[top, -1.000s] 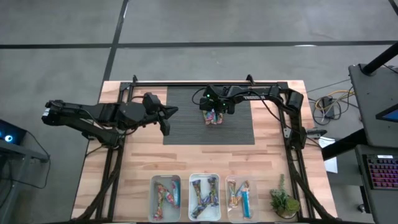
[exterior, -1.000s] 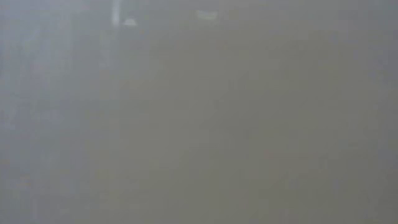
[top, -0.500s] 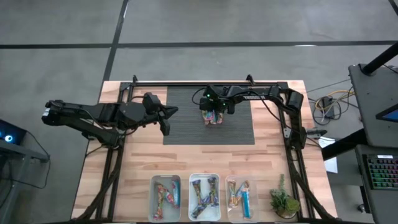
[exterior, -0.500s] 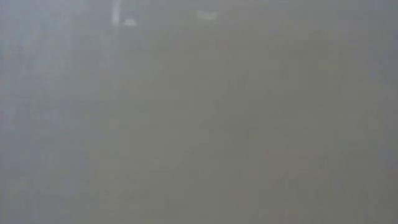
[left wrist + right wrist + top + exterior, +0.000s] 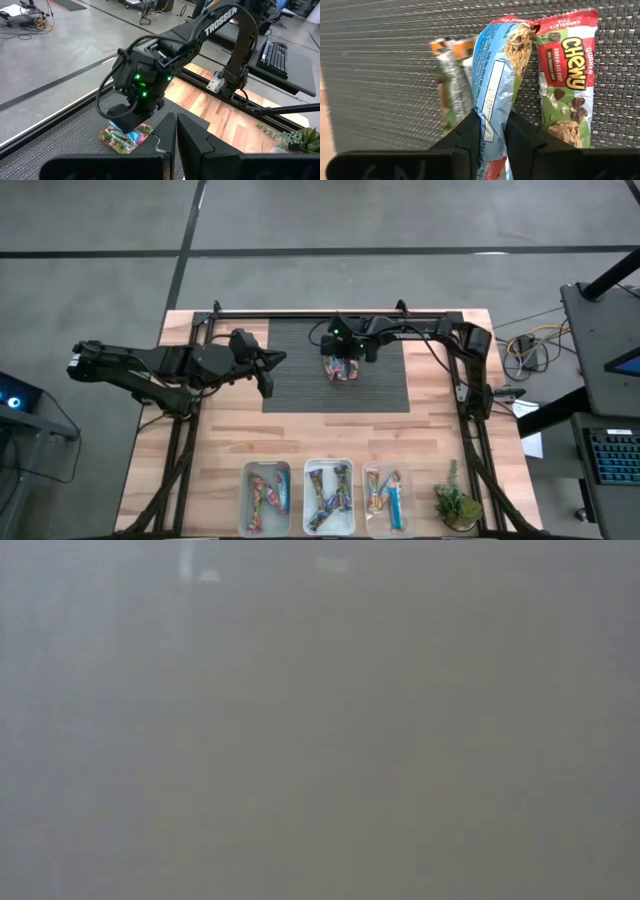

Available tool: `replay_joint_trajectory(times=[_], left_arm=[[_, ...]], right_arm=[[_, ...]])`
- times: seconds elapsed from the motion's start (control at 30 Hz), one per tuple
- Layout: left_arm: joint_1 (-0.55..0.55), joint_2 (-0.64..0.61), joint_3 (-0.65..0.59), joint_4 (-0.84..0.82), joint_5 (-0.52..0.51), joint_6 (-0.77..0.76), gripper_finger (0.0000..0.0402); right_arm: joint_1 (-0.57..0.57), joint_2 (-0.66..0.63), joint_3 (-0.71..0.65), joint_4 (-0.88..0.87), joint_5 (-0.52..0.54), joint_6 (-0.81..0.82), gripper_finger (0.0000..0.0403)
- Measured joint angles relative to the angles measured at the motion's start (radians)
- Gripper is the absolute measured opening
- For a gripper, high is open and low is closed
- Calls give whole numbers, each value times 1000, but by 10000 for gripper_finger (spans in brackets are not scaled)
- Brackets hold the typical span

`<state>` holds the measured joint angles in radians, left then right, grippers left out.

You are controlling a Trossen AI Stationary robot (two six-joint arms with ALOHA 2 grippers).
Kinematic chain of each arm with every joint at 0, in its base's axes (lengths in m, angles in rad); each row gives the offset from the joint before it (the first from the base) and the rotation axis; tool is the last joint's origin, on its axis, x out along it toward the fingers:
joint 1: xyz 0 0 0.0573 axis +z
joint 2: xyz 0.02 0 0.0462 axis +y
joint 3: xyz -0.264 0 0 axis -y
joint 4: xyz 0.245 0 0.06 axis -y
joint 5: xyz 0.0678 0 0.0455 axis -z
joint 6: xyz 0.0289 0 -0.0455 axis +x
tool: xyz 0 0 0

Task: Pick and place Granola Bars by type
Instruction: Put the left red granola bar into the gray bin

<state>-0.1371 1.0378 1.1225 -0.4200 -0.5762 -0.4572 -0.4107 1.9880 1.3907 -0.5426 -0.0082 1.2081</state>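
Grey concrete floor surrounds my wooden table [image 5: 220, 440], and a dark ribbed mat [image 5: 300, 385] covers its far middle. On that mat, near its centre, lies a small heap of Granola Bars [image 5: 342, 370] in shiny wrappers. My right gripper [image 5: 492, 131] is down on the heap, its two dark fingers [image 5: 468, 131] pinched on a blue-wrapped bar [image 5: 492, 85] that stands up between them, white label panel facing the wrist camera and printed granola at its top. Just beside it lies a red and green chocolate chip bar [image 5: 567, 75], flat on the mat, and on the blue bar's other side an orange and white bar [image 5: 451, 80] with green at its lower end. From my left wrist the heap [image 5: 126, 137] shows pink, green and blue under the right gripper's [image 5: 122, 117] dark housing. My left gripper [image 5: 268, 380] hangs shut over the mat's left edge, well apart from the heap, holding nothing. Along the near edge of the table stand three clear bins in a row: the left bin [image 5: 266, 498], the middle bin [image 5: 328, 496] and the right bin [image 5: 386, 498], each already with bars in it. A small green plant [image 5: 457, 505] sits right of them at the near right corner. Bare wood lies between the mat's near edge and the bins. My low camera gives only grey haze.
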Motion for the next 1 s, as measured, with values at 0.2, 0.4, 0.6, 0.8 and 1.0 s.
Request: replay_joint_trajectory(times=[0.2,0.4,0.6,0.8,1.0], left_arm=[[0,0,0,0,0,0,0],[0,0,0,0,0,0,0],[0,0,0,0,0,0,0],[0,0,0,-1,0,0,0],[0,0,-14,-1,0,1,0]], right_arm=[[-3,-59,0,0,2,-12,62],[14,-127,0,-5,-48,-76,61],[71,-193,2,-29,-87,-94,61],[150,-269,1,-64,-95,-93,61],[240,-358,0,-126,-98,-79,61]])
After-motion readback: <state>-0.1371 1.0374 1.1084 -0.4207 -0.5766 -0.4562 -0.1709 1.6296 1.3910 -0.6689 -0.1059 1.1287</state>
